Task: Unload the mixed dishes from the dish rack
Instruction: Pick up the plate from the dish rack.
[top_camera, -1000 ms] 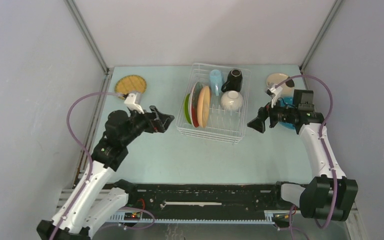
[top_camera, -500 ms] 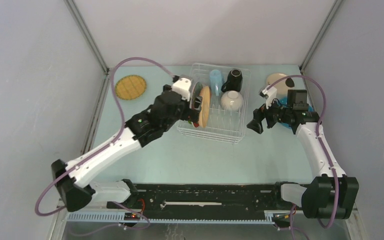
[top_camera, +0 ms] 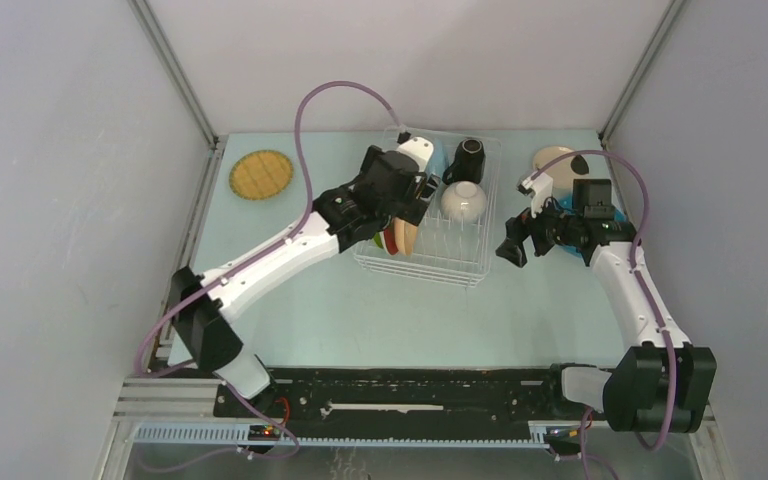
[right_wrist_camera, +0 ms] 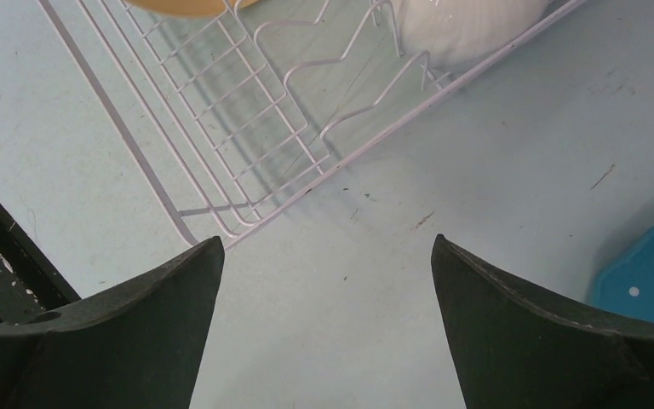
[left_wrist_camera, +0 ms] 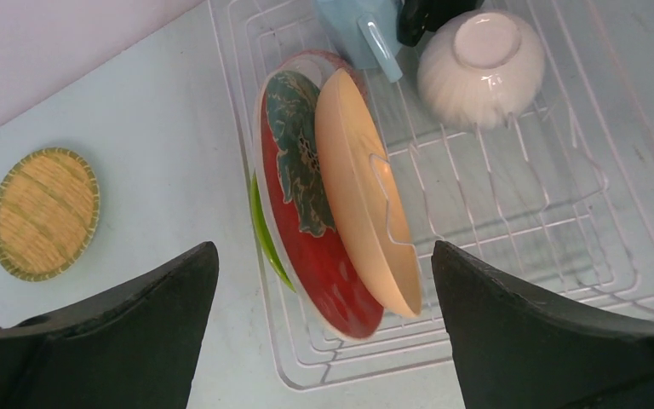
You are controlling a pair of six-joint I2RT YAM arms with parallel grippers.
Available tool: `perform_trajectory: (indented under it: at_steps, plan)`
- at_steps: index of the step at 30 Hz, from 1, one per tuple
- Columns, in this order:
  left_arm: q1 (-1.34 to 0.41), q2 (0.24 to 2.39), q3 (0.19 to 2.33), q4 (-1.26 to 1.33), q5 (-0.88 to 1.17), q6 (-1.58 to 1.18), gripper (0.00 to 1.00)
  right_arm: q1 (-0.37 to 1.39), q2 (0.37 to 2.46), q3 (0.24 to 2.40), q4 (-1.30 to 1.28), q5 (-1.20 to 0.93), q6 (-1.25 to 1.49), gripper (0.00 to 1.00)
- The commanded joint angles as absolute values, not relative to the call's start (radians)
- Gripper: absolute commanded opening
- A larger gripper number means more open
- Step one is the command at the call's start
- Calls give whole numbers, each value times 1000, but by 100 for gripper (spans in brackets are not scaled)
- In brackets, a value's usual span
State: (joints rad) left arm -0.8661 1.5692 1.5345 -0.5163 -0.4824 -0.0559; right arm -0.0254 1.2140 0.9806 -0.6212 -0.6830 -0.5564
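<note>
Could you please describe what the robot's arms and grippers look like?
The left arm and right arm have white shells on their links and black joint housings. A purple cable loops along each. The left gripper and right gripper each carry two broad, matte black fingers.

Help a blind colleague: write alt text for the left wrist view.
Two open black fingers hover over a white wire dish rack holding an upright lime green plate, red floral plate and orange plate, a light-blue cup and an upturned white bowl. A yellow woven plate lies outside the rack.
</note>
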Motion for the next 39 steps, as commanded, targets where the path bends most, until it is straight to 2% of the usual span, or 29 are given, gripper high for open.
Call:
perform_trajectory:
  at_steps: [1, 13, 39]
  plan:
    - [-873, 1626, 1636, -552, -558, -4, 100, -16, 1220, 991, -620, -668, -577, 100]
    - [-874, 1681, 1694, -544, -572, 62, 100, -12, 1227, 991, -620, -658, -580, 100]
    - [-874, 1700, 1674, -519, -562, 92, 100, -10, 1235, 991, -621, -653, -581, 100]
